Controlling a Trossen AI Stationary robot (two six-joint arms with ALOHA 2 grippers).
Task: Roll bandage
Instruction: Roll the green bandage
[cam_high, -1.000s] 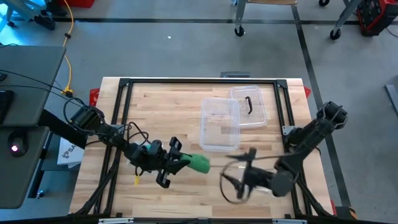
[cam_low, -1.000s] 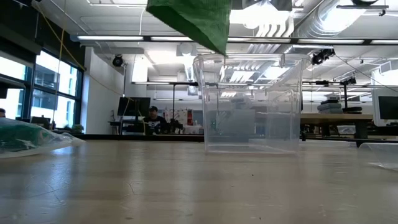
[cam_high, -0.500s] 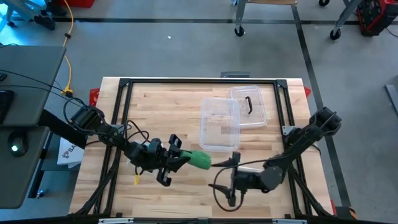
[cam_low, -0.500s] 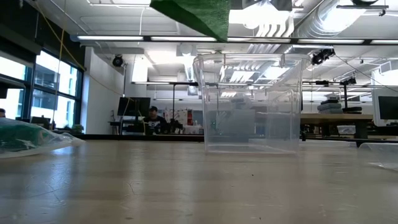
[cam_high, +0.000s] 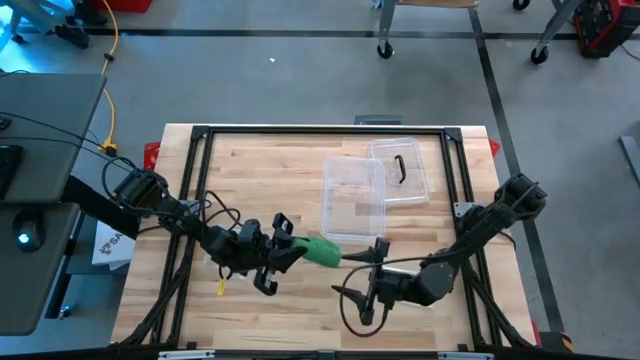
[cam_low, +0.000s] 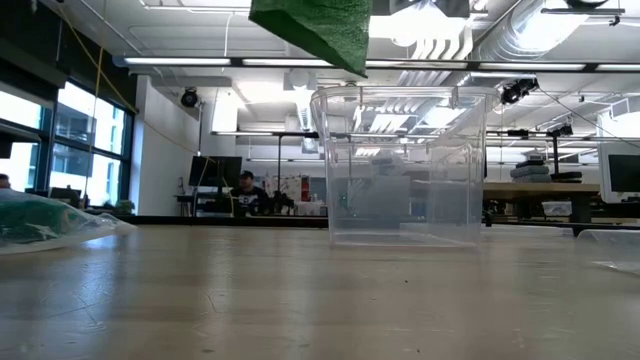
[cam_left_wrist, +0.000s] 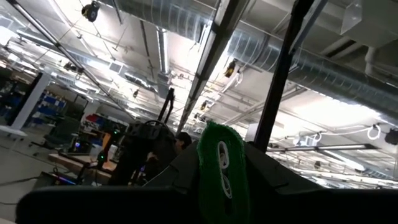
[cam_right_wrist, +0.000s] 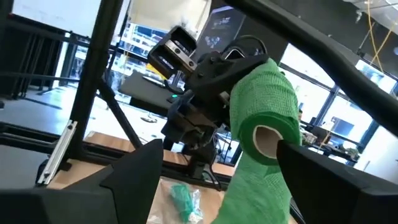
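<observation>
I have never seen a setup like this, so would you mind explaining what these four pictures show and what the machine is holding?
This is a robot with two dark arms at a wooden table. One picture looks straight down from above, one looks level across the tabletop, and the other two come from cameras on each arm's wrist. The left gripper has its jaws shut on a green bandage roll, held up off the table. The right gripper is close by with its jaws open and facing the roll's end; its wrist picture shows the roll's cardboard core. On the table lie a clear plastic container, its lid beside it, and a clear wrapper with something green inside.
</observation>
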